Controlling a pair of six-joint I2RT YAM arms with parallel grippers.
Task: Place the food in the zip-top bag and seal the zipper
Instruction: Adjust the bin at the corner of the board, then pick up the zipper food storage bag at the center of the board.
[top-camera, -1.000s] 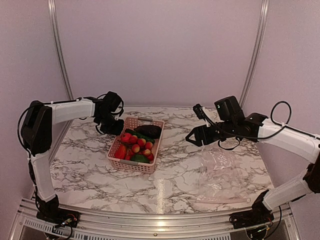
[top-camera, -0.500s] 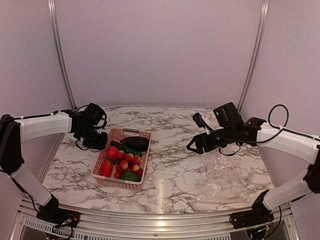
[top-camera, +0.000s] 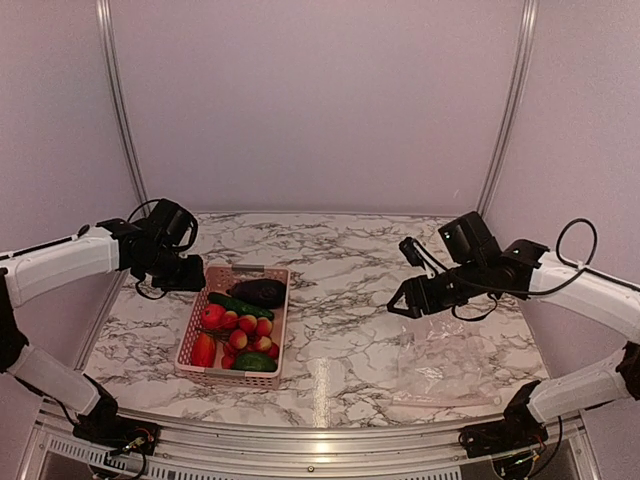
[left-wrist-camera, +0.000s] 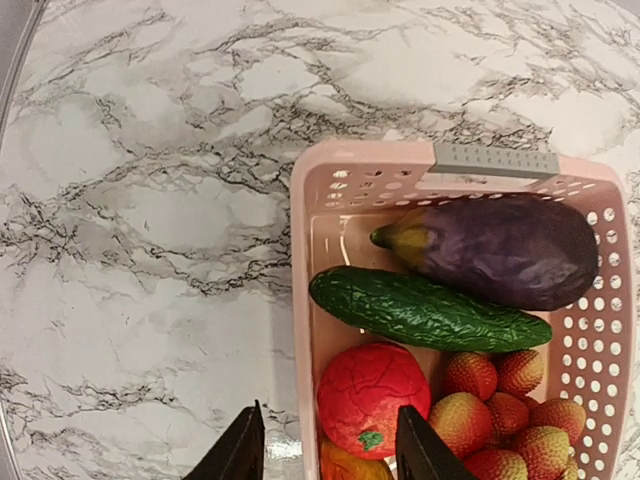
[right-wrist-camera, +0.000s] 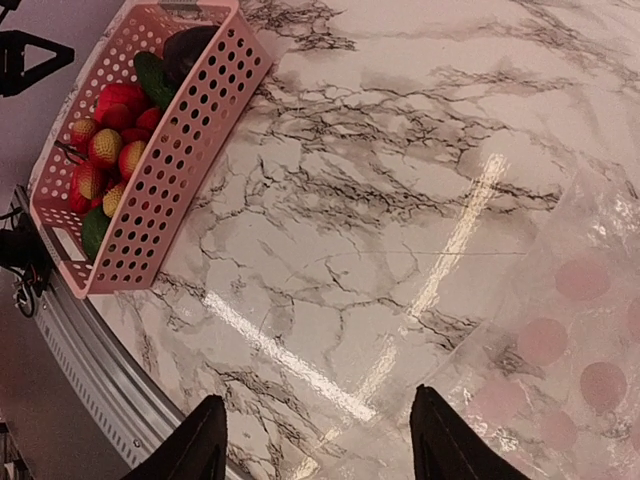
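A: How did the tabletop (right-wrist-camera: 400, 190) look?
B: Marble-veined and glossy — light streaked across it. The basket (left-wrist-camera: 302, 250) was perforated pink plastic.
A: And the zip-top bag (right-wrist-camera: 585, 330)?
B: Clear, crinkly film; the cucumber (left-wrist-camera: 430, 312) was pebbly, the eggplant (left-wrist-camera: 510, 255) smooth and matt.

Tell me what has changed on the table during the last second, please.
The pink basket with the food slid left and toward the near edge, together with the left gripper, fingers apart at its left wall. The right gripper drifted slightly right and nearer, open and empty. The zip-top bag stayed flat on the right; all food stayed in the basket.
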